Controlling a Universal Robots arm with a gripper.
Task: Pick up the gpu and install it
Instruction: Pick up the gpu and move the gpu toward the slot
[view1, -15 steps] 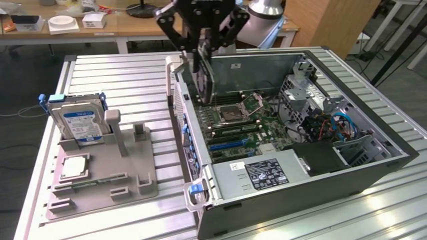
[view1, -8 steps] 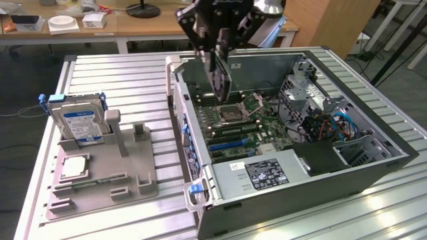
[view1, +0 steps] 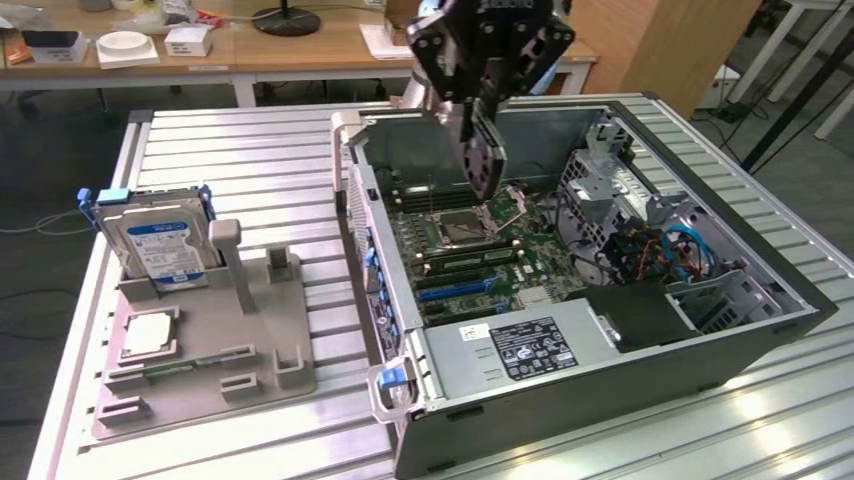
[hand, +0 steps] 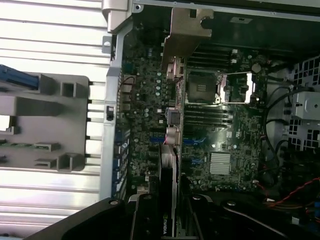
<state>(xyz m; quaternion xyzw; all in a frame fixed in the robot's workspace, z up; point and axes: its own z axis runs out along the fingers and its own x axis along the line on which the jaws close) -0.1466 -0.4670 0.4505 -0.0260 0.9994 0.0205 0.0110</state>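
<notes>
Over the slatted metal bench (view1: 227, 180), above the open computer case (view1: 747, 340), the gpu (view1: 483, 165) is held upright, grasped by the claw (view1: 478, 100).

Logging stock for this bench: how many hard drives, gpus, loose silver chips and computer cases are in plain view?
hard drive: 1
gpu: 1, held in the pincer
silver chip: 1
computer case: 1
Total: 4

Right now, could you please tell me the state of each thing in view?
gripper: shut on the gpu, above the computer case.
gpu: held vertically, not yet seated.
computer case: open, motherboard exposed.
hard drive: upright in the gray holder.
chip: flat in the holder.
</notes>
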